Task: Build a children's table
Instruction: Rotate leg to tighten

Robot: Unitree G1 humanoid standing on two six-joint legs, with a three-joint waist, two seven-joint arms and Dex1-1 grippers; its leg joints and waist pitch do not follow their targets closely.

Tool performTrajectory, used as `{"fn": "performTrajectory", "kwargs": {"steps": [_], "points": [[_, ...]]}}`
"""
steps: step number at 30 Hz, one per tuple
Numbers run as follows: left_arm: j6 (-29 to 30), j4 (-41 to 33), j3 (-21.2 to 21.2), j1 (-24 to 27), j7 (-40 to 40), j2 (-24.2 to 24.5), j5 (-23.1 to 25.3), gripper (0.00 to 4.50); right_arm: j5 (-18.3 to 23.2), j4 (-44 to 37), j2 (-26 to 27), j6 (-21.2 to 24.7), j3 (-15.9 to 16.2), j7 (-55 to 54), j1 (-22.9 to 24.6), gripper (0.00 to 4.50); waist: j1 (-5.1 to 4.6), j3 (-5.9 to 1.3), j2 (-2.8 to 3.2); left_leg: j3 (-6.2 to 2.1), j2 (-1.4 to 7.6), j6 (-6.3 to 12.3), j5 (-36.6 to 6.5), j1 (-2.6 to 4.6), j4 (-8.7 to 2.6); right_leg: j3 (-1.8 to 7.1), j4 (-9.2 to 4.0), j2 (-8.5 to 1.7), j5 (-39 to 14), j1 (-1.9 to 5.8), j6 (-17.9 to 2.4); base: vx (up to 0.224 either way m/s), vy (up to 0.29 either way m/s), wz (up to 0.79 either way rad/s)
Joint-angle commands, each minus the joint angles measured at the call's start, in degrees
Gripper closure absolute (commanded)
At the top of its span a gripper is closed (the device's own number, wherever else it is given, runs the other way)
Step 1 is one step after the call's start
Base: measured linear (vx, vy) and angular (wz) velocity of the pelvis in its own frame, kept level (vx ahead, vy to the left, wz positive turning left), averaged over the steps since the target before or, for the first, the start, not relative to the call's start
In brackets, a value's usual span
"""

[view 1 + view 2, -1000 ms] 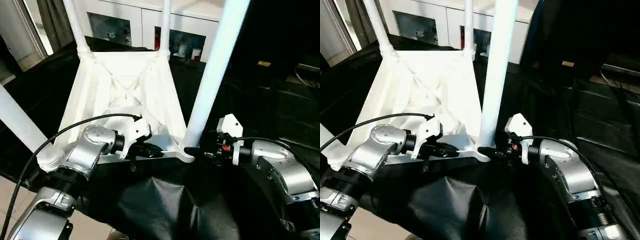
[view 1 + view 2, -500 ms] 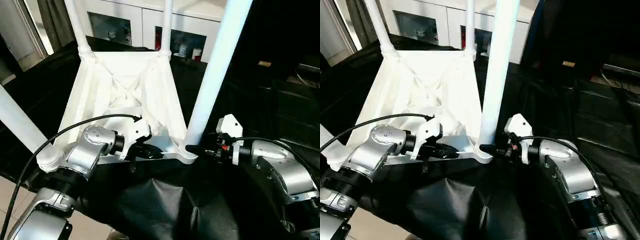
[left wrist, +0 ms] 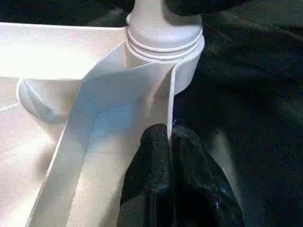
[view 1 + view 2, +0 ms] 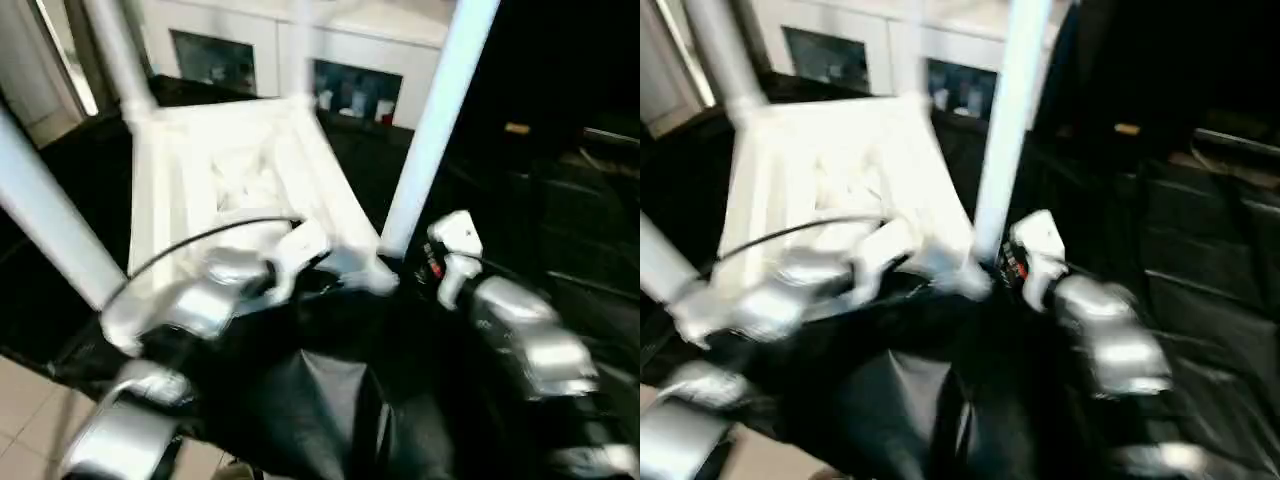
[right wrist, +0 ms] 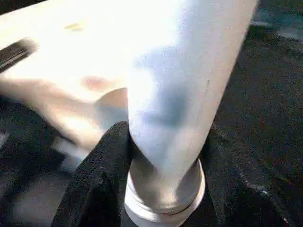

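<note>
White plastic ribbed upturned tabletop [image 4: 235,165] on black cloth [image 4: 330,400], left gripper [image 3: 171,142] pinching its rim wall by the corner socket, right gripper [image 5: 163,156] clasping near white tubular leg [image 4: 432,120], table since swung leftward

One upturned white tabletop [image 4: 225,165] carries four white legs [image 4: 435,120], one standing at each of its corners. Behind the tabletop stands one white cabinet [image 4: 380,45] with two glass doors.
</note>
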Motion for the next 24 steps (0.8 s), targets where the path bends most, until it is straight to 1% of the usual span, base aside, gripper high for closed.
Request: {"fn": "performTrajectory", "kwargs": {"steps": [1,2,3,4,6,7,8,11,12,13,14,15,16,17,18,19,20,21,22,23,24], "points": [[1.69,1.33,2.03,-1.8,7.72,-2.55,0.07,4.5,-1.44,3.37,2.98,3.21,1.76,-5.03,0.92,2.61,-0.36,-3.01,-0.41,-1.51,1.72,-0.22,-19.88,0.84,-4.28,1.99,-6.08,-3.29,-33.66,1.68,-5.31,0.0,0.0,0.0],[1.86,1.92,2.05,-2.23,9.41,-3.46,0.44,4.5,-1.76,3.87,4.39,3.32,1.51,-7.28,0.54,2.61,-0.4,-3.2,-0.44,-1.53,1.75,-0.16,-19.52,0.83,-4.36,1.91,-6.0,-3.19,-31.63,1.85,-5.49,0.0,0.0,0.0],[1.95,2.58,1.89,-2.75,11.48,-4.74,1.02,4.5,-2.24,4.6,6.32,3.27,1.54,-9.87,-0.2,2.61,-0.45,-3.26,-0.32,-1.51,1.78,-0.14,-19.38,0.87,-4.4,1.92,-5.99,-3.11,-30.62,1.84,-5.72,0.0,0.0,0.0],[1.96,3.34,1.35,-3.41,13.25,-6.48,1.86,4.5,-3.25,5.49,8.76,2.72,2.3,-12.57,-1.48,2.61,-0.58,-3.35,-0.31,-1.49,1.82,-0.19,-18.69,0.68,-4.54,1.93,-5.72,-3.0,-27.96,2.02,-6.27,0.0,0.0,0.0],[1.69,3.49,0.84,-3.63,13.36,-7.11,2.25,4.5,-3.4,5.77,9.74,2.2,2.72,-12.93,-2.12,2.61,-0.81,-3.38,-0.33,-1.42,1.76,-0.21,-18.69,0.64,-4.56,2.0,-5.49,-2.87,-25.19,2.04,-7.1,0.0,0.0,0.0],[1.22,3.85,0.67,-3.81,13.44,-7.36,2.45,4.5,-3.62,6.14,10.23,1.59,2.95,-13.04,-2.55,2.61,-0.84,-3.53,-0.26,-1.35,1.76,0.05,-18.34,0.63,-4.46,2.11,-5.32,-2.92,-23.43,2.2,-7.56,0.0,0.0,0.0],[1.22,3.85,0.67,-3.81,13.44,-7.36,2.45,4.5,-3.62,6.14,10.23,1.59,2.95,-13.04,-2.55,2.61,-0.85,-3.54,-0.29,-1.19,1.74,0.48,-17.86,0.63,-4.39,2.2,-5.23,-2.84,-21.74,2.2,-8.03,0.0,0.0,0.0],[-0.01,4.26,0.26,-3.85,12.42,-7.23,2.35,4.5,-4.27,7.16,10.85,0.45,2.11,-13.9,-3.44,2.61,-0.77,-3.75,-0.36,-1.05,1.68,1.22,-16.4,0.52,-4.23,2.26,-4.93,-2.91,-19.68,2.45,-8.79,0.0,0.0,0.0],[-0.26,4.28,0.19,-3.82,12.31,-7.18,2.32,4.5,-4.26,7.38,10.96,0.26,1.86,-14.42,-3.6,2.61,-0.72,-3.83,-0.51,-0.98,1.67,1.5,-15.74,0.52,-4.13,2.27,-4.81,-2.94,-18.99,2.51,-9.08,0.0,0.0,0.0],[-0.33,3.98,0.24,-3.57,11.86,-6.82,2.16,4.5,-3.65,7.26,10.78,-0.17,1.33,-14.08,-3.68,2.26,-0.69,-3.88,-0.65,-0.9,1.68,1.72,-15.28,0.53,-4.09,2.28,-4.8,-2.95,-18.68,2.57,-9.25,0.0,0.0,0.0],[-0.93,3.81,0.24,-3.38,11.18,-6.49,2.0,4.5,-3.92,7.28,10.5,-0.48,0.97,-14.45,-3.81,2.05,-0.63,-3.88,-0.56,-0.91,1.7,1.8,-15.14,0.56,-4.1,2.27,-4.75,-3.0,-18.69,2.59,-9.36,0.0,0.0,0.0],[-0.91,3.41,0.34,-3.12,10.42,-6.09,1.74,4.5,-3.78,7.2,10.02,-1.02,0.61,-13.85,-3.92,2.05,-0.6,-3.92,-0.54,-0.88,1.72,1.88,-14.93,0.56,-4.08,2.26,-4.77,-3.05,-18.87,2.62,-9.45,0.0,0.0,0.0],[-0.8,2.94,0.37,-2.82,9.47,-5.51,1.56,4.5,-3.57,6.86,9.3,-1.18,0.42,-12.81,-3.97,1.91,-0.6,-3.95,-0.45,-0.89,1.75,1.85,-14.82,0.53,-4.1,2.24,-4.75,-3.02,-18.93,2.66,-9.5,0.0,0.0,0.0],[-0.94,2.81,0.3,-2.73,9.1,-5.32,1.54,4.5,-3.53,6.75,9.08,-1.19,0.39,-12.55,-3.99,1.88,-0.59,-3.92,-0.44,-0.9,1.75,1.84,-15.15,0.54,-4.11,2.2,-4.79,-3.0,-19.35,2.66,-9.45,0.0,0.0,0.0],[-1.28,2.48,0.14,-2.5,8.17,-4.84,1.5,4.5,-3.42,6.49,8.52,-1.22,0.31,-11.9,-4.04,1.69,-0.6,-3.93,-0.44,-0.94,1.77,1.85,-15.25,0.52,-4.16,2.2,-4.85,-3.03,-19.65,2.69,-9.42,0.0,0.0,0.0],[-1.41,1.53,-0.03,-1.85,5.79,-3.65,1.06,4.5,-2.74,5.49,6.7,-0.4,0.74,-8.57,-4.09,1.57,-0.59,-4.08,-0.48,-1.01,1.82,1.77,-14.88,0.43,-4.15,2.17,-4.65,-3.05,-18.95,2.92,-9.51,0.0,0.0,0.0],[-1.98,0.69,-0.14,-1.23,3.45,-2.5,0.55,4.5,-2.17,4.29,4.58,1.51,1.77,-4.61,-4.09,1.57,-0.6,-4.1,-0.42,-1.05,1.85,2.0,-14.54,0.38,-4.15,2.13,-4.49,-2.91,-17.8,3.04,-9.74,0.0,0.0,0.0],[-1.98,0.69,-0.14,-1.23,3.45,-2.5,0.55,4.5,-2.17,4.29,4.58,1.51,1.77,-4.61,-4.09,1.51,-0.61,-4.12,-0.48,-1.01,1.81,2.23,-14.16,0.35,-4.06,2.14,-4.41,-2.86,-16.97,3.12,-9.93,0.0,0.0,0.0],[-2.07,-0.28,-0.16,-0.61,1.32,-1.58,-0.13,4.5,-1.75,2.63,2.52,2.84,3.14,-0.78,-3.74,1.51,-0.41,-4.27,-0.35,-0.98,1.87,2.49,-13.36,0.55,-3.9,2.14,-4.18,-2.86,-15.22,3.24,-10.54,0.0,0.0,0.0],[-3.1,-1.29,-0.4,0.09,-1.22,-0.51,-0.78,4.5,-1.37,0.98,0.45,3.82,4.47,2.78,-3.33,1.51,-0.62,-4.23,-0.41,-0.82,1.88,2.89,-12.82,0.37,-3.85,2.3,-4.08,-2.88,-14.1,3.15,-11.0,0.0,0.0,0.0],[-3.8,-1.95,-0.57,0.54,-2.87,0.17,-1.2,4.5,-1.16,-0.03,-0.81,4.21,5.27,4.93,-3.05,1.51,-0.45,-4.35,-0.41,-0.77,1.82,3.29,-12.1,0.35,-3.73,2.24,-3.95,-2.95,-13.24,3.32,-11.37,0.0,0.0,0.0]]}}
